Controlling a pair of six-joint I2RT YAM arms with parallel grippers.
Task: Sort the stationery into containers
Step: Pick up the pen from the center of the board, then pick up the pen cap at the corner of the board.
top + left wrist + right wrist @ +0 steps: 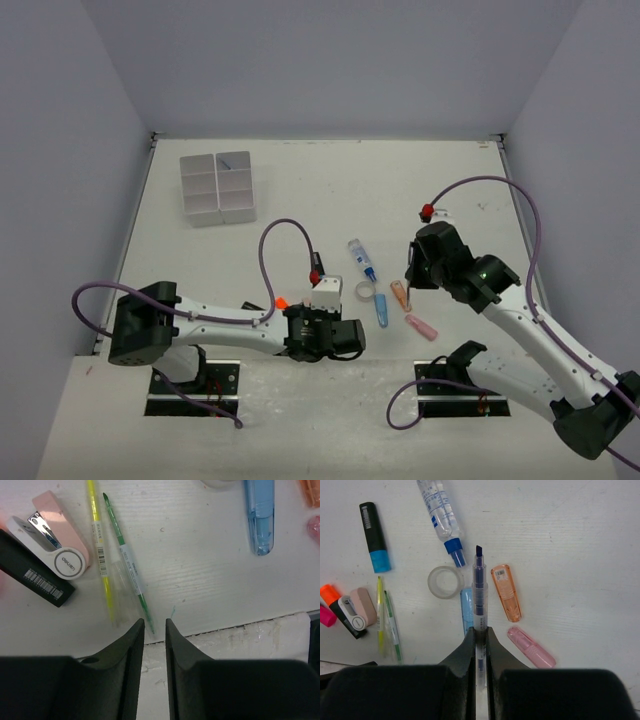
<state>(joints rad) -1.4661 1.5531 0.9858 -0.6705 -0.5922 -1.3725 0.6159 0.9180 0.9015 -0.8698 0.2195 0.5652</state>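
Note:
The six-compartment white tray (218, 188) stands at the far left. My right gripper (480, 632) is shut on a clear pen with a dark blue tip (479, 580) and holds it above the table, over a clear tape ring (445, 582), a blue-capped tube (440, 510) and blue (466, 610), orange (506, 592) and pink (531, 646) translucent pieces. My left gripper (155, 627) is low at the table's near edge, jaws a little apart and empty. A green pen (127, 562) ends just in front of its tips, beside a yellow pen (100, 555).
A pink-and-white stapler (57, 540) lies on a black highlighter (35, 575) left of the pens. A black highlighter with a blue end (374, 535) lies further back. The table's near edge (235, 630) runs just under my left fingers. Grey walls enclose the table.

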